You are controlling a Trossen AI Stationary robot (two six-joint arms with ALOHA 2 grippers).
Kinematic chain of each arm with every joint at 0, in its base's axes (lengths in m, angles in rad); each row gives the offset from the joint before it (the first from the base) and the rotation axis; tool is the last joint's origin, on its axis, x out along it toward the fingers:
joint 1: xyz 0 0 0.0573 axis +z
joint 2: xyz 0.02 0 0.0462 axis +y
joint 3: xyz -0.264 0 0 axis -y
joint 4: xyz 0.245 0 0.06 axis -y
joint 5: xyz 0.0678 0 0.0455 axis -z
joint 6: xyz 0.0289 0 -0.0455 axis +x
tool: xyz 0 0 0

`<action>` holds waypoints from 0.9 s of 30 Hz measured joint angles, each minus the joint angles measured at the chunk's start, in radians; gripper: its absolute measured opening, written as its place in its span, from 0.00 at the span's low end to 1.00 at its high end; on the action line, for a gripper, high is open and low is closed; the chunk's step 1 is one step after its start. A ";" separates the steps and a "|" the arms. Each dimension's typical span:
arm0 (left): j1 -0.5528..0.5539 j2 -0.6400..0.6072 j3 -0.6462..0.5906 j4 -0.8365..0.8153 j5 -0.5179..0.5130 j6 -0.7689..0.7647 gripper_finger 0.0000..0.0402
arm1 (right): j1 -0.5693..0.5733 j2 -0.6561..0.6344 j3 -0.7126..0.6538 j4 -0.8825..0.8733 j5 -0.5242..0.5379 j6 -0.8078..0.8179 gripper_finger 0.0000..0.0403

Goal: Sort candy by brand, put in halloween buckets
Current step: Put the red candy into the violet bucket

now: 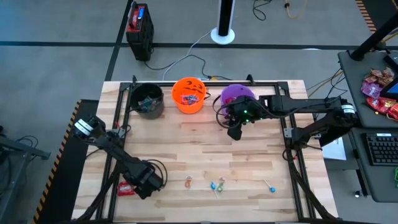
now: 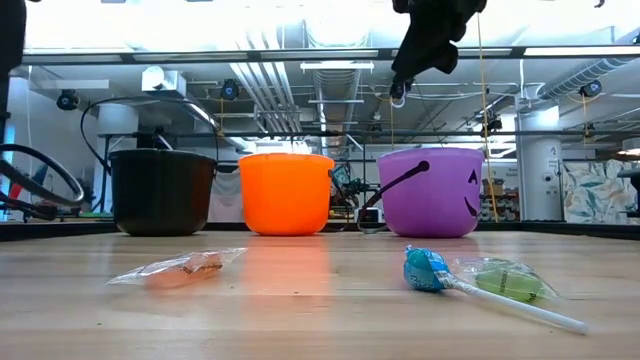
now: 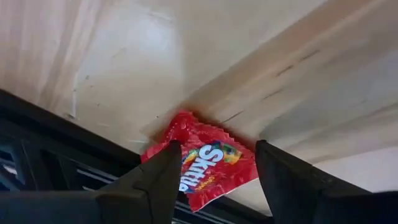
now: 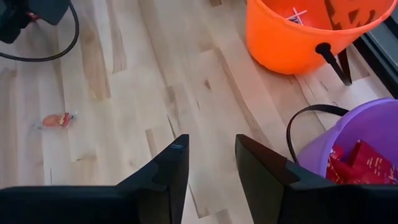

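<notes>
Red Skittles packet (image 3: 208, 163) right under my left gripper (image 3: 214, 177), at the table's near-left edge.

My fingers are spread, straddling the packet, nothing held yet. It looks light, soft and crinkly, likely slippery; I'd pinch across its flat middle. Its long axis runs slantwise to the table edge (image 3: 74, 134). My right gripper (image 4: 210, 163) hangs open and empty beside the purple bucket (image 4: 364, 134), far right, which has red packets inside.
</notes>
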 joint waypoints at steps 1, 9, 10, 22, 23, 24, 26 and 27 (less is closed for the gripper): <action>-0.004 0.000 -0.002 0.002 0.000 0.010 0.46 | 0.000 0.000 0.000 0.003 0.000 0.000 0.31; -0.040 -0.006 -0.049 0.027 0.007 0.041 0.46 | 0.000 0.002 0.000 0.019 0.004 0.037 0.29; -0.047 -0.008 -0.058 0.035 0.009 0.041 0.46 | 0.000 0.003 0.000 0.021 0.007 0.046 0.29; -0.068 -0.010 -0.056 0.090 -0.029 0.098 0.15 | 0.000 0.022 -0.001 0.066 0.011 0.129 0.28; -0.068 -0.009 -0.053 0.091 -0.035 0.102 0.11 | 0.000 0.025 -0.001 0.066 0.012 0.132 0.28; -0.069 -0.010 -0.051 0.090 -0.042 0.109 0.06 | 0.000 0.027 -0.001 0.068 0.012 0.132 0.28; -0.069 -0.013 -0.046 0.082 -0.061 0.127 0.02 | 0.000 0.029 -0.001 0.066 0.012 0.132 0.28; -0.069 -0.015 -0.042 0.081 -0.068 0.142 0.02 | 0.000 0.029 -0.001 0.066 0.012 0.132 0.27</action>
